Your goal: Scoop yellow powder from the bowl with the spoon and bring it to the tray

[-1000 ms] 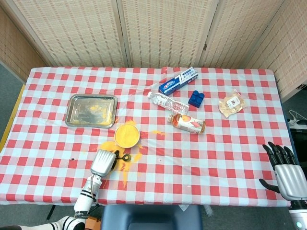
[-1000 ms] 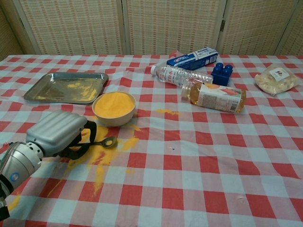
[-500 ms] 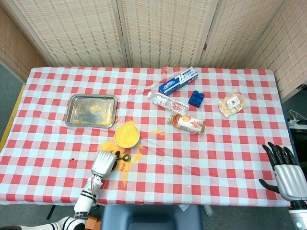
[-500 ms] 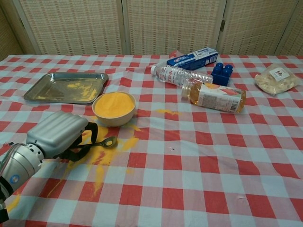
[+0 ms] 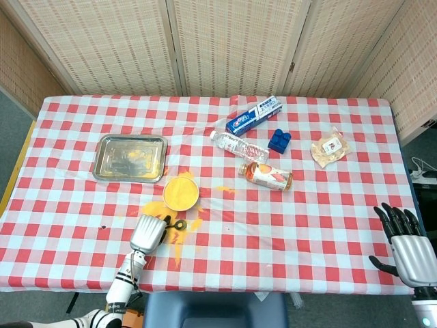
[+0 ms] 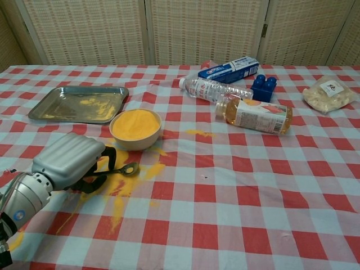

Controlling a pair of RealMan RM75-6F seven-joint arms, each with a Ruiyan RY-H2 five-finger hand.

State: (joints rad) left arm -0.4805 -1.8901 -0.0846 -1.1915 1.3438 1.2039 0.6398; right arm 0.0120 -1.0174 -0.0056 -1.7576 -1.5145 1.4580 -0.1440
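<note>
From the head view, the left hand point(image 5: 149, 232) holds the spoon point(image 5: 179, 224) just below the bowl point(image 5: 181, 192), right hand point(image 5: 408, 247) idle with fingers spread, and the chest view suggests lifting the spoon level into the powder before crossing to the tray point(image 6: 42, 110).

The head view looks steeply down from high above the near edge of the table point(image 5: 287, 260), facing the woven screens point(image 5: 232, 44) beyond it, far enough to take in the whole tabletop. The chest view sits low at the same near edge, close to the cloth, facing those screens point(image 6: 197, 28). Both share the table's middle and far side.
</note>
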